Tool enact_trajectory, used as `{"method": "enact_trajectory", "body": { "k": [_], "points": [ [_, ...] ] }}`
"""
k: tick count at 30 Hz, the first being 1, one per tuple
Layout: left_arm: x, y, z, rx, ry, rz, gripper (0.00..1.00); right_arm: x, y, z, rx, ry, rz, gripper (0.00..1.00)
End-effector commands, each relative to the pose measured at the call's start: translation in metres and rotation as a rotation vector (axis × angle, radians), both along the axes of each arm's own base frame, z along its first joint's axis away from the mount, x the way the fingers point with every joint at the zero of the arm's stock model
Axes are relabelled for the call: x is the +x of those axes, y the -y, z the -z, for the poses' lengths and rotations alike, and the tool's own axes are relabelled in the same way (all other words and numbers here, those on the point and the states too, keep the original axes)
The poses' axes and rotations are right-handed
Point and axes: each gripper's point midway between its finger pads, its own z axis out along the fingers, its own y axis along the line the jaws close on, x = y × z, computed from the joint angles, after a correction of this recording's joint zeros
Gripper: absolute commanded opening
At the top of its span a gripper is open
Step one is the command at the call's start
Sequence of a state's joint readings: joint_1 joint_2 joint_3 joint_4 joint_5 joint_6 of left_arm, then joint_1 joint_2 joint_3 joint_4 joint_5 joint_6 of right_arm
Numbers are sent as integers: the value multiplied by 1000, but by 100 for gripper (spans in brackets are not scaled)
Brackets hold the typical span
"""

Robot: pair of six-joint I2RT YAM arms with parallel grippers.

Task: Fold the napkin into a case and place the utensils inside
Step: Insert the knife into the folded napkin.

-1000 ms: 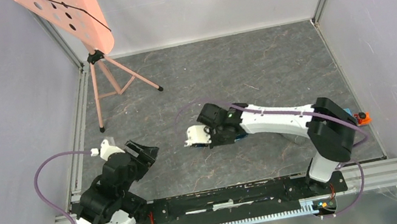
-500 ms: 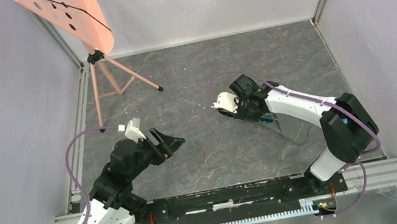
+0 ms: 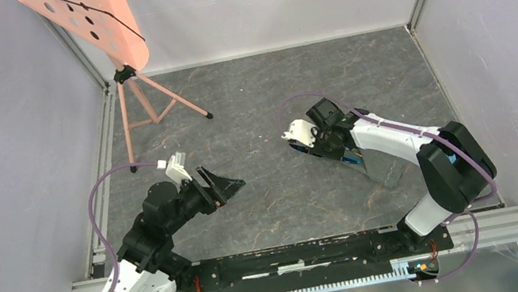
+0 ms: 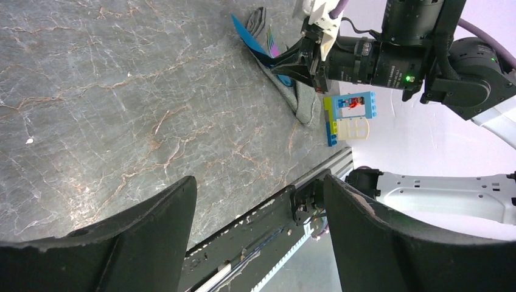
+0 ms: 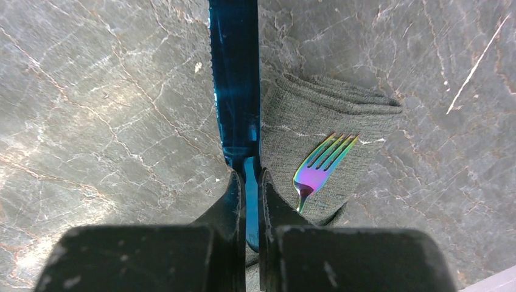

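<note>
The right gripper (image 5: 246, 177) is clamped tight on a blue knife (image 5: 234, 79), its fingers closed on the handle just below the blade. The blade runs straight up from them to the top edge of the right wrist view, serrated edge on its left. Just right of the blade lies the case (image 5: 331, 112): dark grey cloth folded into a narrow, thick bundle, its rolled end toward the upper right of that frame. A rainbow-tinted fork (image 5: 320, 164) rests on the cloth with its tines fanned toward the upper right. Its handle passes behind the gripper's finger, so whether it is tucked into a fold I cannot tell. In the left wrist view the same bundle sits at upper middle on the slate floor (image 4: 122, 91), with a blue and white toy block (image 4: 350, 115) just below and right of it. The left gripper (image 4: 258, 182) hangs with its jaws wide apart and nothing between them, well apart from the cloth, at centre-left of the overhead view. A pink stand (image 3: 110, 27) fills that view's upper left corner.
</note>
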State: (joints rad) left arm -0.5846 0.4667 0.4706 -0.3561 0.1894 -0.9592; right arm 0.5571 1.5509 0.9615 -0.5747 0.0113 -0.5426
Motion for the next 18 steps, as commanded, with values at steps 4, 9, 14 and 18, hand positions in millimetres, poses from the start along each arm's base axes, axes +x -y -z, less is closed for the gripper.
{"method": "enact_trajectory", "body": {
  "k": [4,9,14,18],
  "points": [
    [0,4,-11,-5,72,42,83,6,5,-8,47,54,32,0],
    [0,4,-11,-9,72,43,83,0,12,-13,54,66,51,0],
    [-1,7,-9,-15,70,57,83,-8,23,-15,49,77,81,0],
    [-1,8,-8,-14,69,63,83,-15,32,-12,42,71,108,0]
  ]
}}
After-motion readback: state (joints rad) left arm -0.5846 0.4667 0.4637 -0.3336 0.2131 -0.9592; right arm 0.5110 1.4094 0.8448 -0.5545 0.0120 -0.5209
